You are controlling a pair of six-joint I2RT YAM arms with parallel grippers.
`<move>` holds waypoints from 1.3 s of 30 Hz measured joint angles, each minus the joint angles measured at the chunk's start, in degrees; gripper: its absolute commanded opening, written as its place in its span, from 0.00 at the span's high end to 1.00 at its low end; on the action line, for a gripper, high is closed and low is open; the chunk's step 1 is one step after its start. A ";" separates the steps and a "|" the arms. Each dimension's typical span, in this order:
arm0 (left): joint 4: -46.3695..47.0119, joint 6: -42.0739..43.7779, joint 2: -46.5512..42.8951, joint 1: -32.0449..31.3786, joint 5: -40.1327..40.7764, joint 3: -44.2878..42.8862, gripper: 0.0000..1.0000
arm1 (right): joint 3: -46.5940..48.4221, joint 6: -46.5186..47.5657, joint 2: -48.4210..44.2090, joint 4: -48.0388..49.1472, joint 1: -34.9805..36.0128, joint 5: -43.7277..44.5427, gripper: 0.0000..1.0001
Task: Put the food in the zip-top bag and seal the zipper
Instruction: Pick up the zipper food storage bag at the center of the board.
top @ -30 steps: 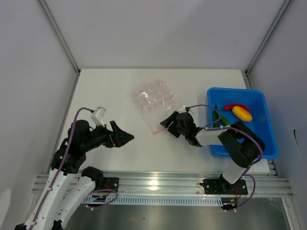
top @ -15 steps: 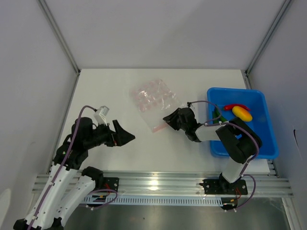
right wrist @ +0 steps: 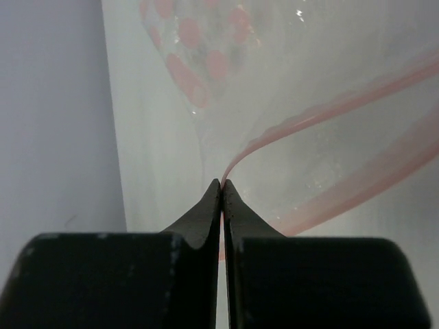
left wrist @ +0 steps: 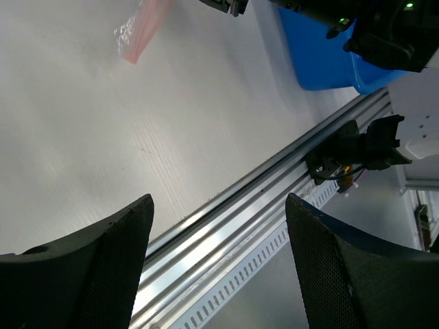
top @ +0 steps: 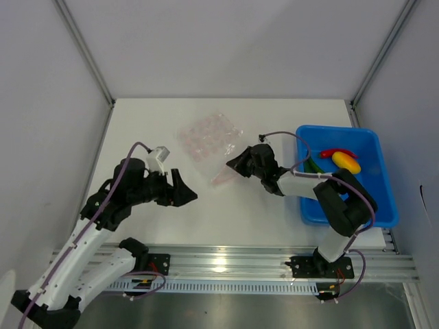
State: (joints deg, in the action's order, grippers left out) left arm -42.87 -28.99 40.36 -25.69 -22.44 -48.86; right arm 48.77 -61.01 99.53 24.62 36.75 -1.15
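Observation:
The clear zip-top bag point(top: 208, 137) with pink dots lies on the white table, mouth toward the front right. My right gripper point(top: 230, 164) is shut on the upper lip of its pink zipper point(right wrist: 302, 118), which bows upward while the lower strip point(right wrist: 357, 188) stays flat. The food sits in the blue bin: a red chili pepper point(top: 336, 153), a yellow-orange piece point(top: 346, 163) and dark green pieces point(top: 312, 166). My left gripper point(top: 192, 195) hangs open over the table left of the bag, nothing between its fingers point(left wrist: 103, 267). A corner of the bag point(left wrist: 140, 31) shows in the left wrist view.
The blue bin point(top: 374, 205) stands at the right edge of the table. An aluminium rail point(top: 226, 264) runs along the near edge, also seen as the rail point(left wrist: 260, 205) in the left wrist view. Grey walls close in the table on three sides.
My right gripper closed on the bag's zipper edge and rose, moving slightly forward and left, shifting the bag slightly. My left arm moved right and forward toward the bag, its jaws narrowing a little.

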 measured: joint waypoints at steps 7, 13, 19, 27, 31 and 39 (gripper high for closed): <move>0.00 1.05 7.82 -11.91 11.23 -6.25 0.23 | 0.00 3.50 -15.04 -9.92 5.29 -1.73 1.00; 0.48 0.68 10.60 -17.31 21.05 -6.34 0.30 | -0.09 4.15 -26.73 -16.22 7.19 -1.55 1.00; 2.05 0.11 12.85 -25.00 30.25 -6.69 0.31 | -0.44 3.04 -29.90 -20.68 9.11 -0.81 1.00; 4.85 -0.55 13.31 -28.20 35.67 -8.22 0.30 | -0.44 2.49 -29.88 -25.90 11.74 -0.15 1.00; 5.99 -0.52 15.52 -28.81 37.66 -9.14 0.30 | -0.44 0.81 -29.88 -26.67 12.48 0.28 1.00; 8.44 -0.44 18.23 -30.62 40.02 -9.11 0.30 | -0.04 -3.26 -29.79 -29.29 12.96 1.88 1.00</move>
State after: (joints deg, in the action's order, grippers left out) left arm -34.44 -29.43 58.59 -56.31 17.58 -57.98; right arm 48.73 -64.27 69.73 -4.67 49.71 0.73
